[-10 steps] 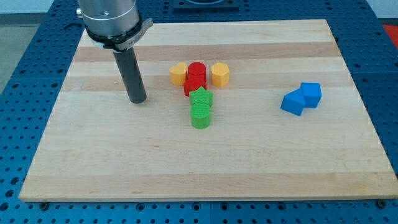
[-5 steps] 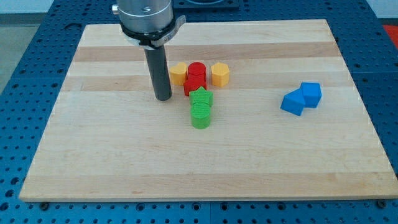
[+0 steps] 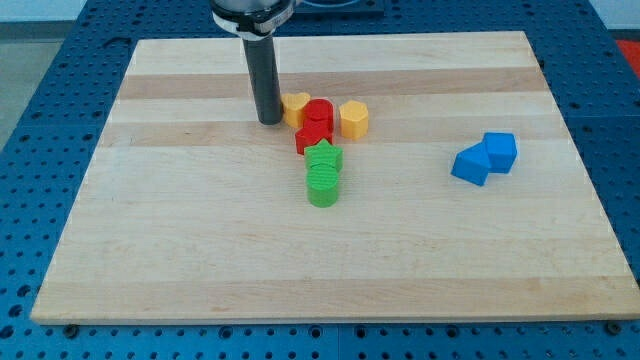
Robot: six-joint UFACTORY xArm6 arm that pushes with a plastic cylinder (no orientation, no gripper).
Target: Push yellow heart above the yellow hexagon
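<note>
rod upright, no jaws, my tip touching yellow heart's left side.

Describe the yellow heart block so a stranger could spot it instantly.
On the wooden board, find the block cluster near the middle top. The yellow heart block is its leftmost piece, beside my tip; the yellow hexagon block sits right of the red blocks.
</note>
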